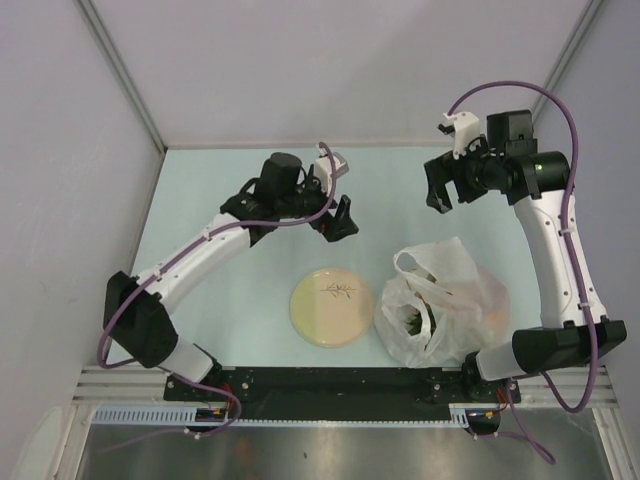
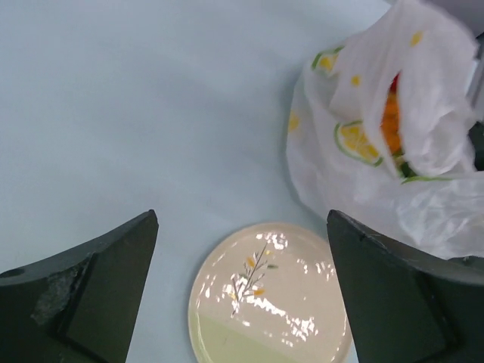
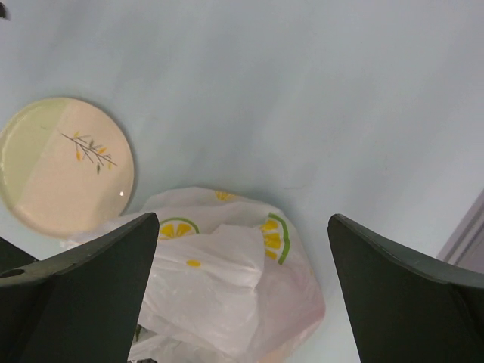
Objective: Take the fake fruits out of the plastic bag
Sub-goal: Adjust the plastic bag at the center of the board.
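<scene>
1. The plastic bag [image 1: 440, 300] lies crumpled just right of the plate [image 1: 330, 305]: thin white film printed with lemon slices, its mouth gaping
2. Inside it the fake fruits [image 2: 390, 125] show as an orange patch with a little red and green, mostly veiled by the folds
3. Beyond the plate, the left gripper [image 1: 335, 212] hovers with its jaws spread wide, holding nothing
4. Beyond the bag, right of the plate, the right gripper [image 1: 440, 185] hangs equally wide and empty over the pale table [image 1: 250, 180]
</scene>
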You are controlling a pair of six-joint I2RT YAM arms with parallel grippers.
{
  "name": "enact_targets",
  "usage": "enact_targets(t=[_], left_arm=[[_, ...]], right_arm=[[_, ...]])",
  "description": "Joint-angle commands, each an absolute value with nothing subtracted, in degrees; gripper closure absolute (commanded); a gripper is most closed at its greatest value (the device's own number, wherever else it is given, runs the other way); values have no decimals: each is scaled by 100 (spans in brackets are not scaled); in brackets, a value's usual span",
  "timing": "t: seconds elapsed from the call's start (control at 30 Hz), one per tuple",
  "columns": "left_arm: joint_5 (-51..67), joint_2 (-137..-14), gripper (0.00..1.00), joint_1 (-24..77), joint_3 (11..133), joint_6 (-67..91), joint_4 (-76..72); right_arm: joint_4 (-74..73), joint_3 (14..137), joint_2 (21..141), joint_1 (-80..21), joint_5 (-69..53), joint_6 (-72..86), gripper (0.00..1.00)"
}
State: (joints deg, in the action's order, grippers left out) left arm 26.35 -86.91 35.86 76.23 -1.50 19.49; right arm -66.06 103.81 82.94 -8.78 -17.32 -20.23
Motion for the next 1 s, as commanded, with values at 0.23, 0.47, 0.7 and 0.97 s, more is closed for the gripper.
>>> enact_targets(t=[0.23, 0.47, 0.7, 0.97], left_arm=[[4139, -7015, 6, 3964, 6706, -586, 1536], [4649, -6952, 19, 4183, 7418, -1996, 2978], [4211, -7119, 21, 6011, 7156, -1416, 2823], [3965, -7558, 29, 6371, 6575, 226, 1137]], right_arm=[[-7584, 9467, 7120, -975, -1342, -2029, 0], [-7753, 8966, 6584, -1099, -2459, -2583, 5], [-7119, 8596, 6539, -1336, -2321, -2706, 5], [-6706, 8429, 6811, -1415, -1916, -3146, 7]])
